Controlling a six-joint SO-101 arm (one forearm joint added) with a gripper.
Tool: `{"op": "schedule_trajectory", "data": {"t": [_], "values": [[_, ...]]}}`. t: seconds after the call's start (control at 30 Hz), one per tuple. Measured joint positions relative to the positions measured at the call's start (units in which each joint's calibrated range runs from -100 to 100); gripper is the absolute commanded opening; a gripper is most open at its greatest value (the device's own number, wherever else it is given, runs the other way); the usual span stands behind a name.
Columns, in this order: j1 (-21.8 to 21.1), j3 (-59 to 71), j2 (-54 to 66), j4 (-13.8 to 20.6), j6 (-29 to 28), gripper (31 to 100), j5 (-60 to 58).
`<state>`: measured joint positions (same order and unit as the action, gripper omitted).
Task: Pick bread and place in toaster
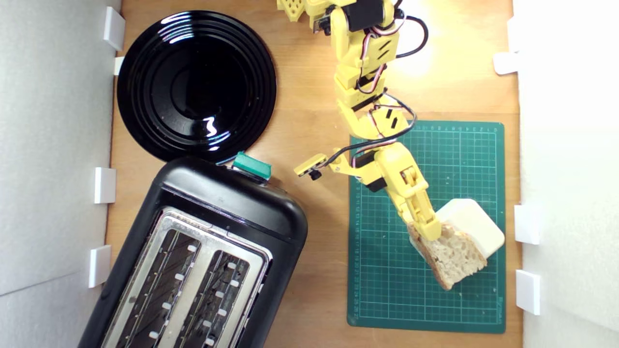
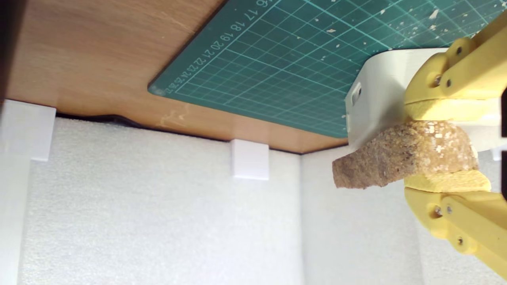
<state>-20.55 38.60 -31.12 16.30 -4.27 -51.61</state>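
status: pick stage engaged, place stage not started. my gripper [image 2: 445, 148] is closed onto the bread [image 1: 452, 258], with one yellow pad above the crust edge and one below it, both in contact as the wrist view shows. the jaws stand only as far apart as the slice is thick. i judge the grasp to be made; whether the slice is fully clear of its support i cannot tell.

location: the bread sits over the green cutting mat [image 1: 387, 290], toward the exterior view's right, leaning against or overlapping the cream block [image 1: 476, 224]. the toaster [image 1: 232, 212] stands well apart, at the exterior view's lower left, with both slots open and nothing visible in them. remaining work, as i judge it: carry the slice across the wooden table [image 1: 309, 121], align it with a slot, and release.

materials and shapes:
- bread: wedge-shaped half slice, pale tan crumb full of irregular holes, rough brown crust. likely soft and crumbly, so clamping force should stay moderate.
- cream block: rounded square, smooth, matte.
- cutting mat: gridded, flat, dotted with pale crumbs.
- toaster: glossy black shell, shiny metal top plate, teal-green lever.
- black plate [image 1: 145, 121]: round, ridged, highly reflective, just beside the toaster.
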Motion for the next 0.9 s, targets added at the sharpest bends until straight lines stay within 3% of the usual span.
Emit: {"op": "schedule_trajectory", "data": {"t": [0.5, 0.57, 0.9], "values": [[6.2, 0.4, 26.8, -0.2, -0.1, 57.2, 32.6], [8.1, 0.2, 30.5, -0.4, 0.0, 57.2, 34.7], [8.5, 0.3, 46.9, -0.4, 2.3, 57.2, 39.2]]}}
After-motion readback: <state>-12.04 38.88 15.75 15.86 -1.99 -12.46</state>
